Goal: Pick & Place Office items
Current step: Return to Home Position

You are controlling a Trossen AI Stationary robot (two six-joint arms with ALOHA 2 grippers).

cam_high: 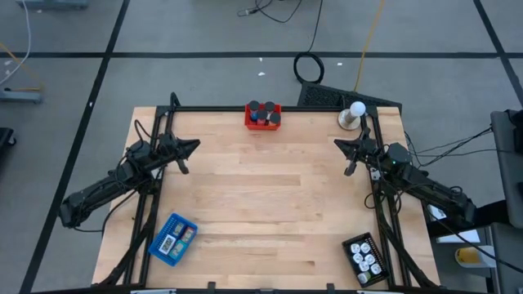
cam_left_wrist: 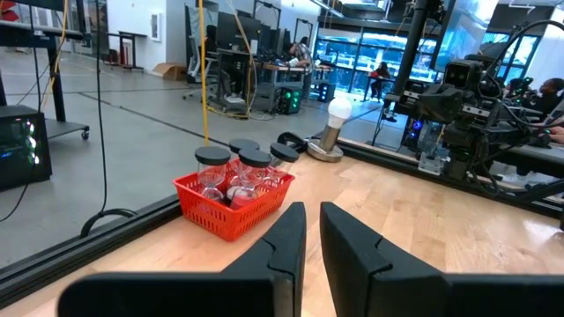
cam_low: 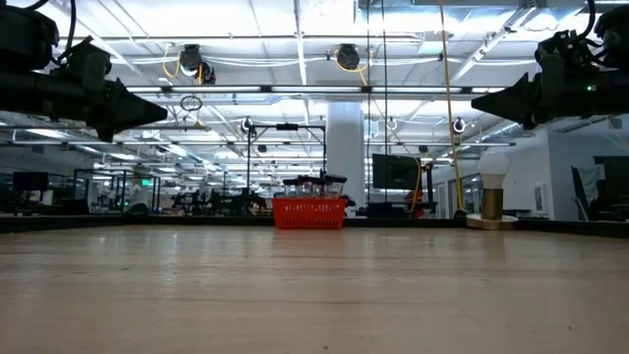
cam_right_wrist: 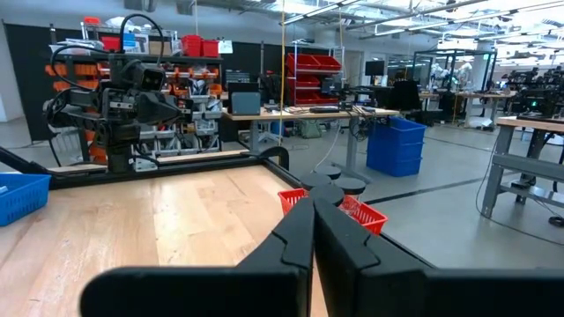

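Left tool (cam_left_wrist: 313, 208), right tool (cam_right_wrist: 313, 199) — both aloft

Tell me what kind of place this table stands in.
Probably a large open robotics lab or workshop: long strip lights high overhead, workbenches with red storage bins behind them, and a bare concrete floor marked with dark tape lines.

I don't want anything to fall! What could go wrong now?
The black tray of white-labelled pieces sits by the wooden table's near right edge; a bump might push it off. The white ball on its round stand is close to the raised right gripper; a swing could knock it. The left gripper waits raised at the left side.
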